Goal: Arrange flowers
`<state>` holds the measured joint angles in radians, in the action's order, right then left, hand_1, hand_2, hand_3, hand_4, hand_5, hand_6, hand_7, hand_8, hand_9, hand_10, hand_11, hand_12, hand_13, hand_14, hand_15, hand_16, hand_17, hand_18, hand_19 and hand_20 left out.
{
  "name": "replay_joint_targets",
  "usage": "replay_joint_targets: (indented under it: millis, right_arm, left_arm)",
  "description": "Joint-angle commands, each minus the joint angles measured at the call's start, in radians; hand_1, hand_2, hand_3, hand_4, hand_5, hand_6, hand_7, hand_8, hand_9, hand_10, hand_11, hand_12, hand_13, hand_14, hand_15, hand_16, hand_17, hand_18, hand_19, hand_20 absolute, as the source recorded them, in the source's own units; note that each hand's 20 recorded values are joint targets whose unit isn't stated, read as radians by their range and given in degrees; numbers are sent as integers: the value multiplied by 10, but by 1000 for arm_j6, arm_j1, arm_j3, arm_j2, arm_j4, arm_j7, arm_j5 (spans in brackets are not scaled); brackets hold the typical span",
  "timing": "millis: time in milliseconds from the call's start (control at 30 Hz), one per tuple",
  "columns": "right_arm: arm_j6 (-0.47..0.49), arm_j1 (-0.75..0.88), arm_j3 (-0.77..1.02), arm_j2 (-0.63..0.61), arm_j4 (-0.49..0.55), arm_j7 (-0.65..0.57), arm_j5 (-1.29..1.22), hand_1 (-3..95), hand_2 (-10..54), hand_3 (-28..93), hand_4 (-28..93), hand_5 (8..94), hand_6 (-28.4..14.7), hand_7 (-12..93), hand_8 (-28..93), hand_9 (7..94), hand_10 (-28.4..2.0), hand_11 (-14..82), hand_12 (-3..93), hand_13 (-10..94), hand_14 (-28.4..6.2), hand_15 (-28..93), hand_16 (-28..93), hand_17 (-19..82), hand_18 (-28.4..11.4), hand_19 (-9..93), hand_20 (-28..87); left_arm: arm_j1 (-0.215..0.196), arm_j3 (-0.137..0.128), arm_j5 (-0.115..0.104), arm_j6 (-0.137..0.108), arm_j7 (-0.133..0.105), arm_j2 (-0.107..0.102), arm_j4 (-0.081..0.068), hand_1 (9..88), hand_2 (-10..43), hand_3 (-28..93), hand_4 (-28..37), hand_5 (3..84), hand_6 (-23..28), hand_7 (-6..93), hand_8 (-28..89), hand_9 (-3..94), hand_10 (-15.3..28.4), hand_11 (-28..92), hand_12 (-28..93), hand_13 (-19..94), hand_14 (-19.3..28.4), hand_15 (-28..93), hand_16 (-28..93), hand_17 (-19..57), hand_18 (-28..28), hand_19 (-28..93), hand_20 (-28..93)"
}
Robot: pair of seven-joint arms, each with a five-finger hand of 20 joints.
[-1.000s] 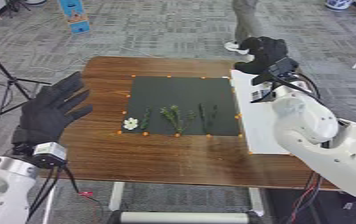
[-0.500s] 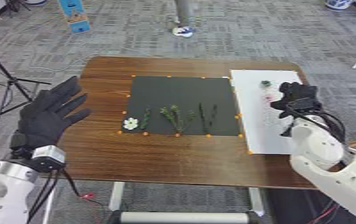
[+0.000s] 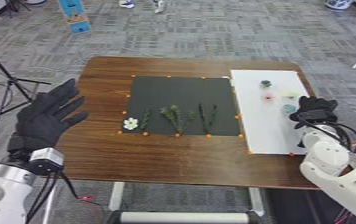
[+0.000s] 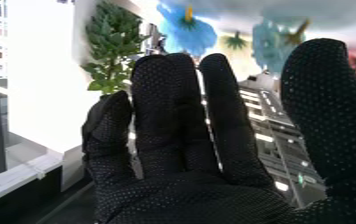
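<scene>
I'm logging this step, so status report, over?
Left robot hand open. Right robot hand open, partly hiding white sheet. White flower, green sprigs on black mat.

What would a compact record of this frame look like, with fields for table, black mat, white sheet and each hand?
Table: brown wooden table
Black mat: dark mat left of the sheet
On mat: white flower at the near left corner; green stems to its right
White sheet: white sheet on the table's right side
On sheet: several small blooms, including a pink bloom and a teal bloom
Left hand: open, at the table's left edge
Right hand: fingers partly curled, at the sheet's right edge
</scene>
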<state>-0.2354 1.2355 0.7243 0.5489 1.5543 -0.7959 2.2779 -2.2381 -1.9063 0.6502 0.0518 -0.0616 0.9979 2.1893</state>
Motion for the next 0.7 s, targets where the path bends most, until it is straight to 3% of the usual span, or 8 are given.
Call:
replay_joint_targets:
  millis: [33, 500, 700]
  right_arm:
    - [-9, -26, -34, 11, -10, 9, 9, 314, -95, 856, -283, 467, -35, 284, -117, 454, -137, 321, 271, 439, -129, 737, 269, 232, -221, 807, 567]
    - [3, -105, -118, 51, -80, 53, -34, 313, -95, 856, -283, 468, -33, 290, -119, 468, -133, 330, 269, 449, -126, 739, 267, 231, -219, 807, 568]
    - [6, -115, -142, 63, -118, 73, -55, 343, -95, 856, -282, 508, -3, 307, -132, 577, -104, 329, 251, 516, -98, 734, 277, 235, -214, 798, 568]
  left_arm:
    - [-14, -7, -5, -10, 3, 10, 9, 206, -59, 681, -283, 268, 30, 140, -75, 197, 98, 108, 175, 161, 129, 108, 65, -132, 241, 397, 62]
    - [-15, -8, -5, -8, 2, 9, 10, 207, -59, 680, -283, 269, 31, 139, -75, 197, 98, 106, 175, 161, 129, 108, 64, -132, 241, 397, 61]
    - [-12, -4, -8, -9, 3, 5, 7, 206, -59, 680, -283, 269, 30, 140, -75, 197, 98, 106, 175, 161, 129, 109, 64, -132, 241, 397, 61]
